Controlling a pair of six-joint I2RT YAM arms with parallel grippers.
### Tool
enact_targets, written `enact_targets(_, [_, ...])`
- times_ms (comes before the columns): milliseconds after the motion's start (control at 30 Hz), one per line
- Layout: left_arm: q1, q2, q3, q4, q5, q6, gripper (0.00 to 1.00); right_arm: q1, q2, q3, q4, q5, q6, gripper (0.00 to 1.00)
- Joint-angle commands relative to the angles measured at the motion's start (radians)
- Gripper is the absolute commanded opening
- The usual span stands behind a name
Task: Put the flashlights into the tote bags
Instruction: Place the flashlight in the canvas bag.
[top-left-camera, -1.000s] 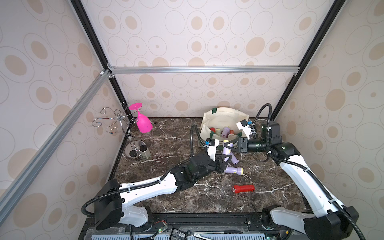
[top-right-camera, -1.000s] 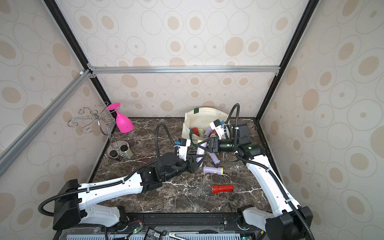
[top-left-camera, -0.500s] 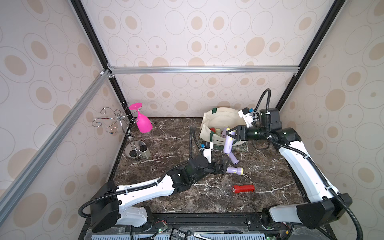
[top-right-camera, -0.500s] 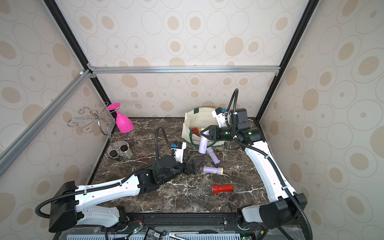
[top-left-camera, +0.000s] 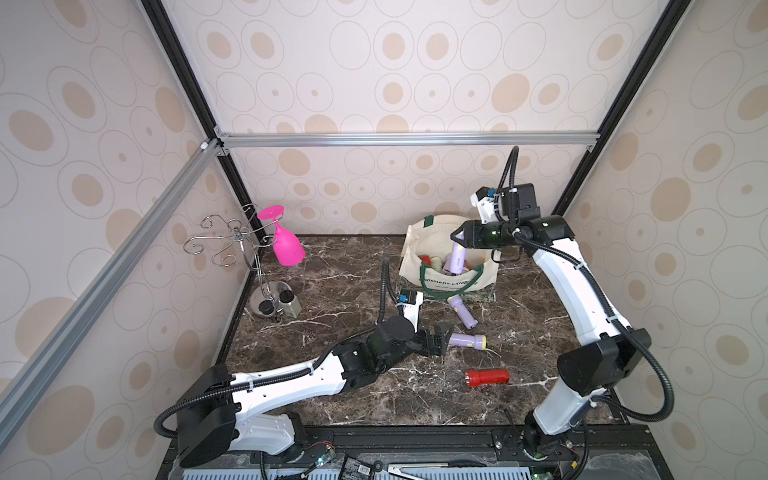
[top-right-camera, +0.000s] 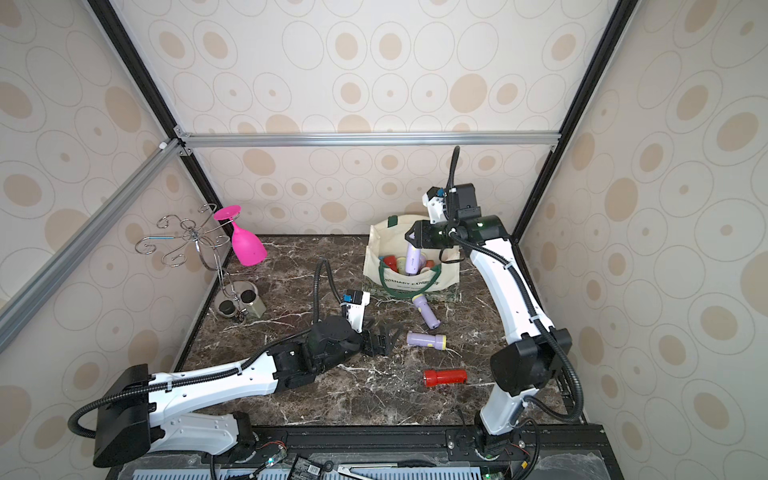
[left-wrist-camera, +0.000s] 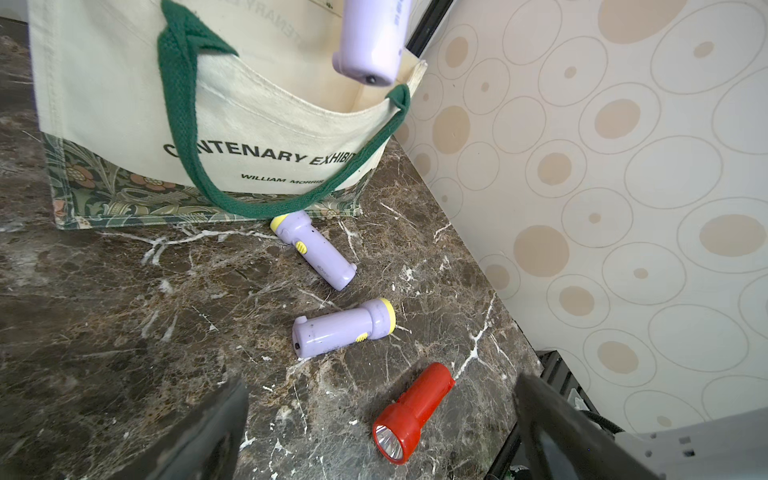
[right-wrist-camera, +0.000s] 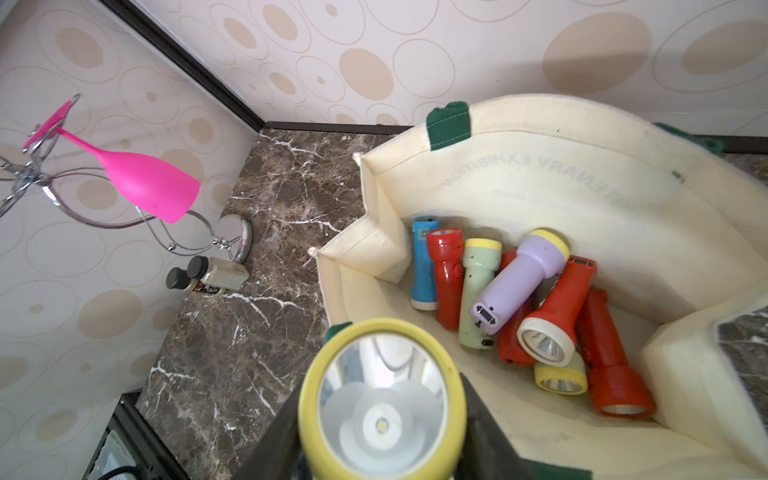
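I see my right end effector (top-left-camera: 458, 240) clamped on a lilac flashlight (top-left-camera: 454, 261) hanging tail-down over the open tote bag (top-left-camera: 415, 241), while my left end effector (top-left-camera: 441, 340), jaws wide apart, sits just beside a second lilac flashlight (top-left-camera: 467, 340) lying on the worktop (top-left-camera: 332, 291).

The bag (top-left-camera: 488, 270) stands open-mouthed at the back right of the bench (top-left-camera: 332, 291). The right tool (top-left-camera: 459, 240) and the lilac flashlight (top-left-camera: 455, 259) clamped in it hang over the opening and fill much of it. A heap of flashlights (right-wrist-camera: 519, 286) covers the bag's floor. The front handle (left-wrist-camera: 183, 124) droops to the bench just beside the head of a second lilac flashlight (top-left-camera: 464, 311). A third lilac flashlight (top-left-camera: 467, 340) lies just ahead of the left tool (top-left-camera: 441, 338), whose jaws stand wide; the two seem not to touch. A red flashlight (top-left-camera: 487, 377) lies apart, nearer the front. Left of the bag the bench is bare as far as the glass rack (top-left-camera: 249, 253) and bottles (top-left-camera: 286, 301).
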Motion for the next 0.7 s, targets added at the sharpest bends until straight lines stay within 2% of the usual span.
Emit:
enact_targets(0, [0.006,0.018,0.0,0.0,0.012,-0.004,1.0,0.005,0.06,0.09,-0.025,0.07,-0.035,0.0])
enact_targets(200, [0.005,0.045,0.017,-0.007,0.032,0.014,1.0,0.003,0.205,0.204,-0.061,0.143,-0.073,0.0])
enact_targets(367, [0.006,0.061,0.031,-0.023,0.043,0.026,1.0,0.005,0.281,0.229,-0.037,0.151,-0.066,0.0])
enact_targets(567, [0.006,0.074,0.043,-0.03,0.048,0.034,1.0,0.008,0.408,0.335,-0.098,0.188,-0.093,0.0])
enact_targets(667, [0.006,0.084,0.052,-0.041,0.051,0.042,1.0,0.009,0.446,0.372,-0.11,0.177,-0.088,0.07])
